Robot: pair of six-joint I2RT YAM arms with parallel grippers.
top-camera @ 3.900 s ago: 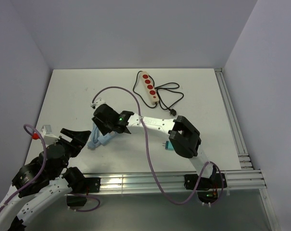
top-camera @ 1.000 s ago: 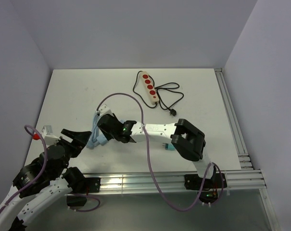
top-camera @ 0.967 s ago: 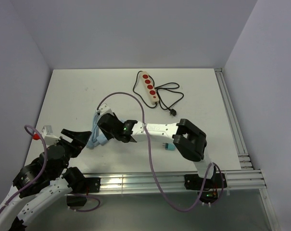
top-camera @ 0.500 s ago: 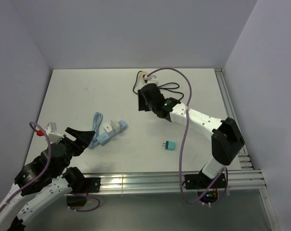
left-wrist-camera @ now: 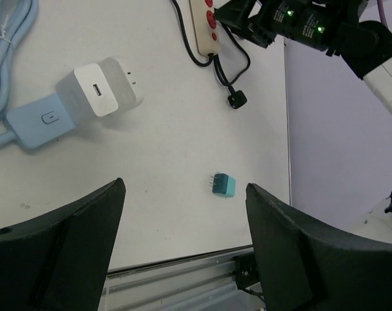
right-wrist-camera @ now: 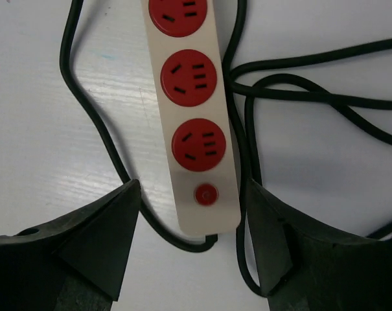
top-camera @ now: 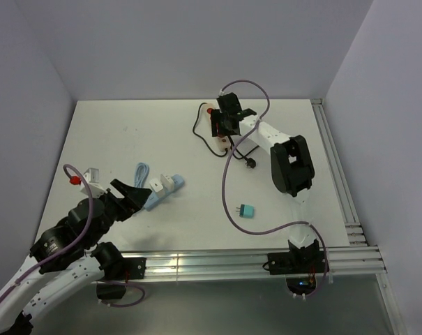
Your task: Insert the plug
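Both gape empty: right pincer (right-wrist-camera: 190, 186) over the power strip (right-wrist-camera: 189, 97) at one o'clock, left pincer (left-wrist-camera: 184, 188) at seven. Teal plug (left-wrist-camera: 223, 185), five o'clock, looks light, rigid; pinch its body.

Down on the near right of the white bench (top-camera: 113, 132), a small teal adapter (top-camera: 246, 210): lies flat and alone, well apart from everything else, short metal prongs pointing left in the top view. Same from the left wrist view, prongs left there too. Along the near edge, aluminium rails (top-camera: 217, 262), shining under the light. More rail (top-camera: 336, 167) down the right side. Behind and on both sides, plain pale walls (top-camera: 197, 49).
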